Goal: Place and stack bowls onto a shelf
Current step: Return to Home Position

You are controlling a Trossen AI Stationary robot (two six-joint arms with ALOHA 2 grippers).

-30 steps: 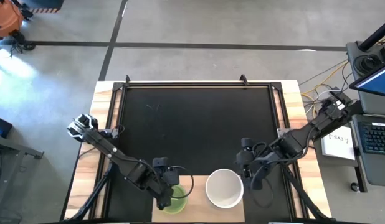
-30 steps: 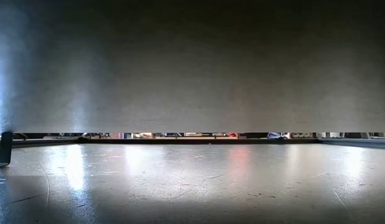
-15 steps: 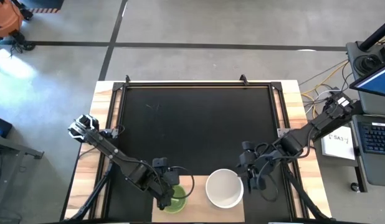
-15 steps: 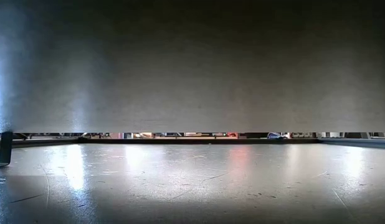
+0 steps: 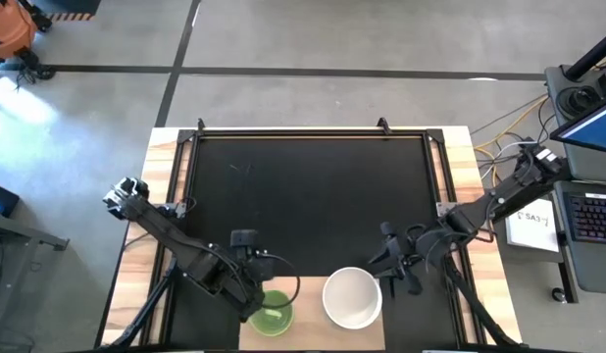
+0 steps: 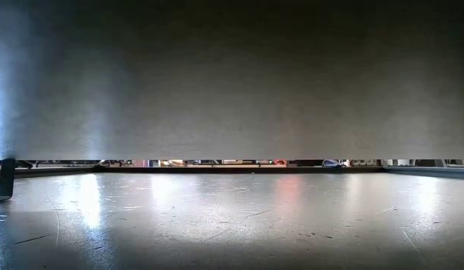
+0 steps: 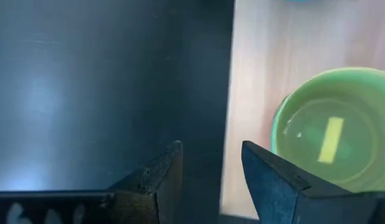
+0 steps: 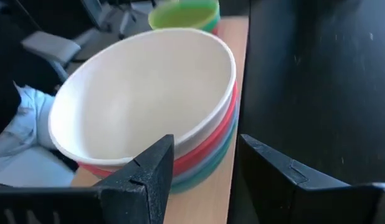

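Low in the middle of the high view, the shelf holds two stacks: a white bowl nested on a red bowl, and a yellow-green bowl to its left. The left gripper hangs at the green bowl's left edge, and the right gripper is just right of the white bowl. Both are spread and empty.

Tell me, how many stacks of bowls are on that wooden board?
2. A white-topped stack sits at the right of the shelf, a green-topped stack left of it, apart. Bowls nested underneath may be hidden.
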